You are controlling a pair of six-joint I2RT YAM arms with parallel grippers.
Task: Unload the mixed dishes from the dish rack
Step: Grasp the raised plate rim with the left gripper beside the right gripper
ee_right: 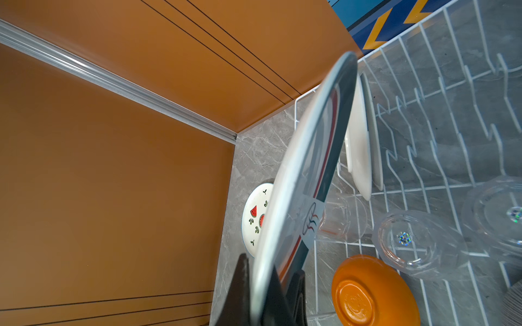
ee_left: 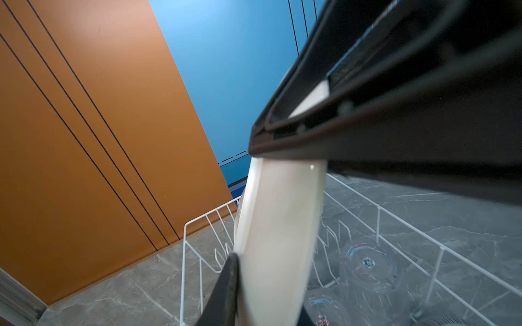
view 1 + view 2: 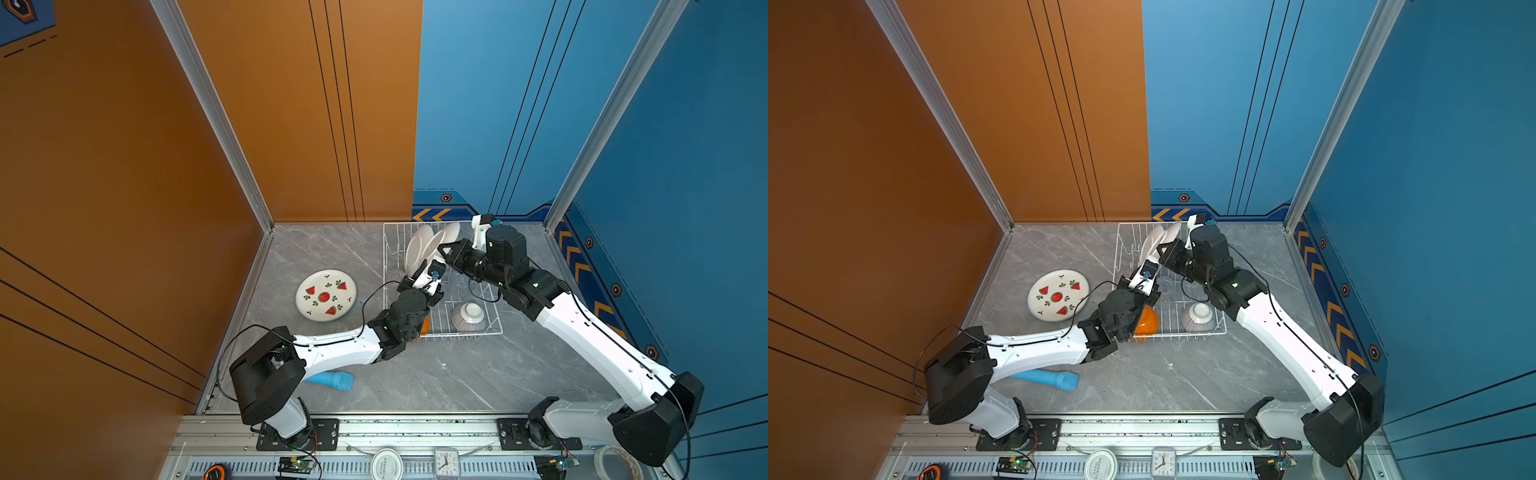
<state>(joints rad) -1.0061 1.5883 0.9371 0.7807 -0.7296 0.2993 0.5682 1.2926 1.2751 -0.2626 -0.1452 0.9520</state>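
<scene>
On the surface just left of the dish rack (image 3: pixel 465 334), one watermelon plate (image 3: pixel 326 295) lies flat, so you have a single dish out and most of the job ahead. Over the rack's far end, your right pincer (image 3: pixel 442 249) is clamped on the edge of an upright dark-rimmed plate (image 1: pixel 305 175). Your left pincer (image 3: pixel 424 266) has its fingers (image 2: pixel 228 285) drawn in close on either side of what looks like that same plate's white back, apparently gripping it, so I read this as a hand-over or a two-handed lift. Left inside are two more white plates (image 1: pixel 360 146) standing just beside the held one, three clear tumblers (image 1: pixel 409 240), the orange bowl (image 1: pixel 372 293) and the grey-striped bowl (image 3: pixel 469 318). Mind the crowding: both wrists meet in one corner, the neighbouring plates and upright prongs sit close to the held rim, and your left forearm hangs over the orange bowl. A light-blue cylinder (image 3: pixel 332 380) lies under your left arm near the front, and the watermelon plate already takes part of the landing space.
</scene>
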